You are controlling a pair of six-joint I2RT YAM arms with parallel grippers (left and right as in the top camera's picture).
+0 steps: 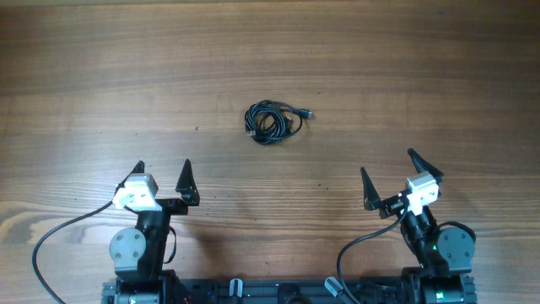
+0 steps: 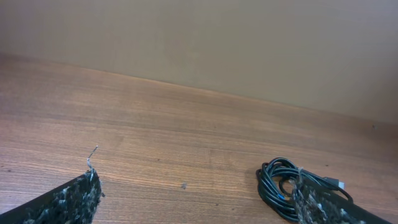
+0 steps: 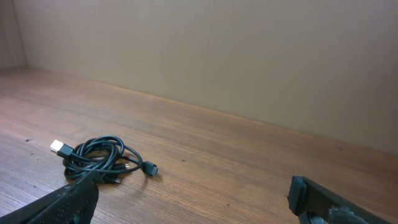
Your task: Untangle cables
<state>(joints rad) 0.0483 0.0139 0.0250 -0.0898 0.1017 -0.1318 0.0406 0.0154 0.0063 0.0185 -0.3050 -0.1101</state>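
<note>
One cable bundle [image 1: 272,122], two end effectors [image 1: 162,165] [image 1: 387,162] — spread

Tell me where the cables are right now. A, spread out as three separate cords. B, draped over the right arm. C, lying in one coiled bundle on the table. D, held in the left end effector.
C: the cables sit as one small coiled bundle on the table, with the left end effector and right end effector both open and apart from it.
</note>
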